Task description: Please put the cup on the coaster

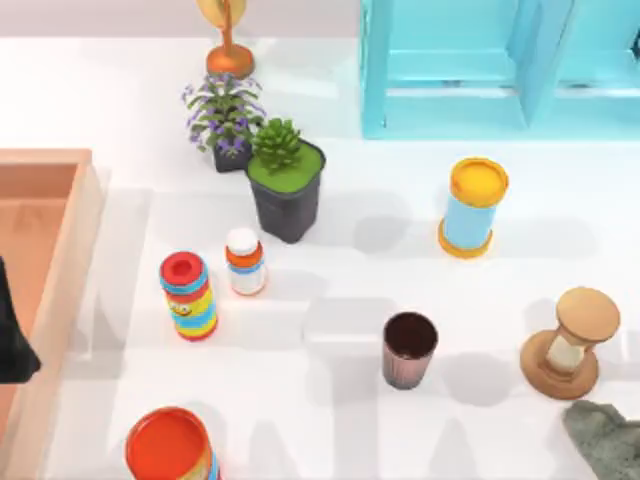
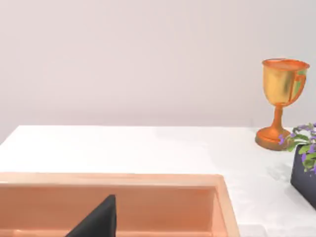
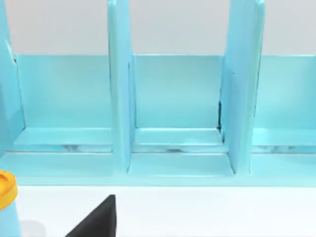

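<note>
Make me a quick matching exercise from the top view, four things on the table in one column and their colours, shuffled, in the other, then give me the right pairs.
Things:
1. the cup
2. the hourglass
3. the square plant pot
4. the lid of the blue canister

Colours:
A. yellow
B. black, with a green plant
C. light wood
D. brownish-pink outside, dark brown inside

Pairs: 1-D, 2-C, 3-B, 4-A
</note>
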Robot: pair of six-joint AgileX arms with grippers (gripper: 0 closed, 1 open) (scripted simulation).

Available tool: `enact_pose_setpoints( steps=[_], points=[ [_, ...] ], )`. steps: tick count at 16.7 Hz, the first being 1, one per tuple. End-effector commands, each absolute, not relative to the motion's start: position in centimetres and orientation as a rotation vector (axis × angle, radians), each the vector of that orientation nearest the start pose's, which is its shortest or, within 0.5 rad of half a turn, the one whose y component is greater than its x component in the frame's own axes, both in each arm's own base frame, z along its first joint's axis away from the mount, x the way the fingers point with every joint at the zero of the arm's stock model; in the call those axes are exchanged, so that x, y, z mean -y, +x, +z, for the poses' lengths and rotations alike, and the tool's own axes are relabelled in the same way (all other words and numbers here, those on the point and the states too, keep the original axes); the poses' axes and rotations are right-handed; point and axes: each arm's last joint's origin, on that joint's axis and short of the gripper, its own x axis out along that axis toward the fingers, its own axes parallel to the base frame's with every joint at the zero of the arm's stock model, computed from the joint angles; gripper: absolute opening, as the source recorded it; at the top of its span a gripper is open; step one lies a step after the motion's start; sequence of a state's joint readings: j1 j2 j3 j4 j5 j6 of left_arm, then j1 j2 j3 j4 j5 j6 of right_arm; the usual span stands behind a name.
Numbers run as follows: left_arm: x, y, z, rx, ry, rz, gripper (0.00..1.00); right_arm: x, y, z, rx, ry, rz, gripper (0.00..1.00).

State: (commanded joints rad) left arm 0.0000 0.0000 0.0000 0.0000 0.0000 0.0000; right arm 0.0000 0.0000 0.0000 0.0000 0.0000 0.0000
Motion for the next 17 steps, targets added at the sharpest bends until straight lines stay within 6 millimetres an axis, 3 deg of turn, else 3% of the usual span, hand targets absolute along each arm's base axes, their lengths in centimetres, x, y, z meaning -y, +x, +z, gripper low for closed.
enact_pose_setpoints(
  steps=[5,10,14,17],
  points=[
    [0.1,10.6,16.0,0.0,0.0,0.0,1.0,-0.5,10.6,17.1,-0.046,-0.047,0.074,1.0],
    [0.1,10.6,16.0,0.0,0.0,0.0,1.0,-3.1,11.7,22.1,-0.242,-0.24,0.358,1.0],
    [0.1,10.6,16.0,0.0,0.0,0.0,1.0,-7.0,14.8,26.5,-0.451,-0.456,0.644,1.0],
    [0.1,10.6,16.0,0.0,0.0,0.0,1.0,-11.4,17.9,28.1,-0.625,-0.634,0.853,1.0]
  ],
)
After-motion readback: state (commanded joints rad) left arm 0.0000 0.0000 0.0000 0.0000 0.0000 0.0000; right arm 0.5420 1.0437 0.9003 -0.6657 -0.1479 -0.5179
